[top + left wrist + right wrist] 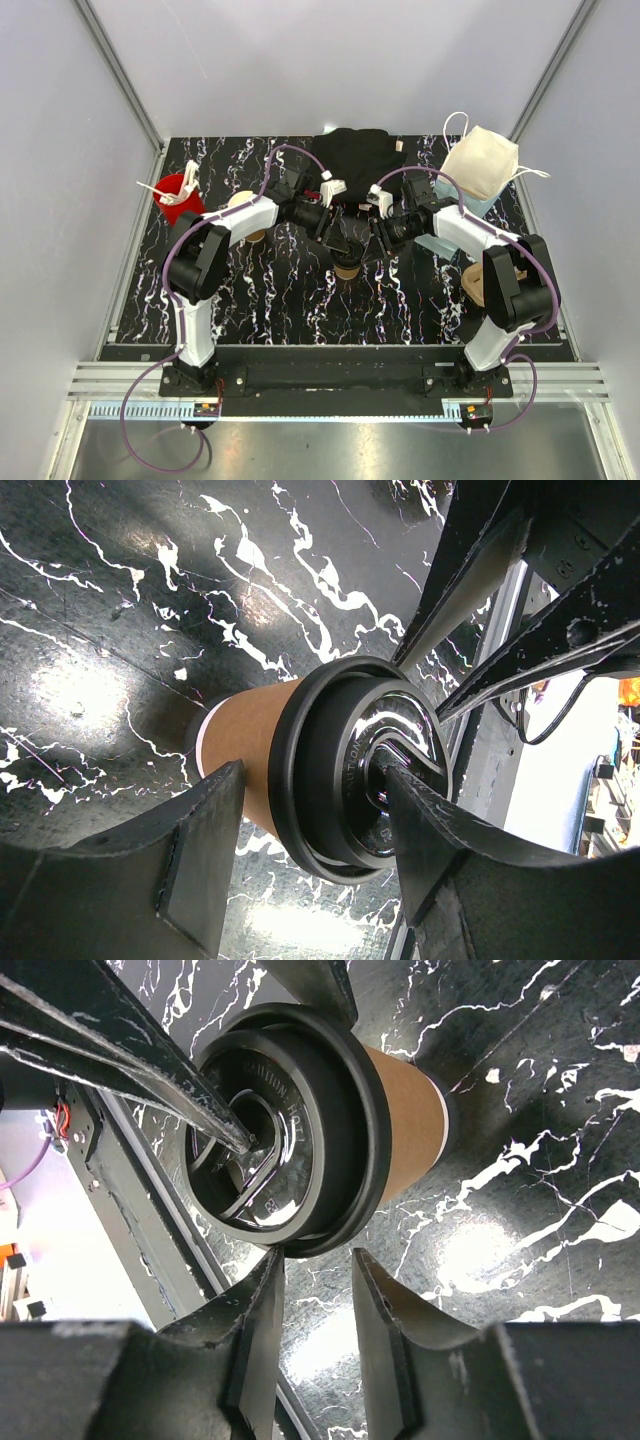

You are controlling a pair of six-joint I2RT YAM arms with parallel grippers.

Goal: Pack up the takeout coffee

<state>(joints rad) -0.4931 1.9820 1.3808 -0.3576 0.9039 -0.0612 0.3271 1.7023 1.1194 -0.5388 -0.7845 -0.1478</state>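
Observation:
The takeout coffee, a tan paper cup (347, 268) with a black lid, stands mid-table between both grippers. In the left wrist view the cup (245, 750) and its lid (340, 770) are gripped between my left gripper's (310, 778) half-open fingers. One fingertip (410, 800) rests on the lid's top and the other stands beside the cup wall. In the right wrist view my right gripper (318, 1260) is empty with a narrow gap, just off the lid's rim (370, 1130), and its left fingertip (270, 1265) touches that rim. Both the left gripper (338, 243) and the right gripper (383, 238) show in the top view.
A red cup of white straws (178, 195) stands at the far left, with tan cups (243, 203) beside the left arm. A black bag (350, 155) lies at the back centre. A cream bag (480, 160) sits at the back right. A tan round object (474, 282) lies by the right arm.

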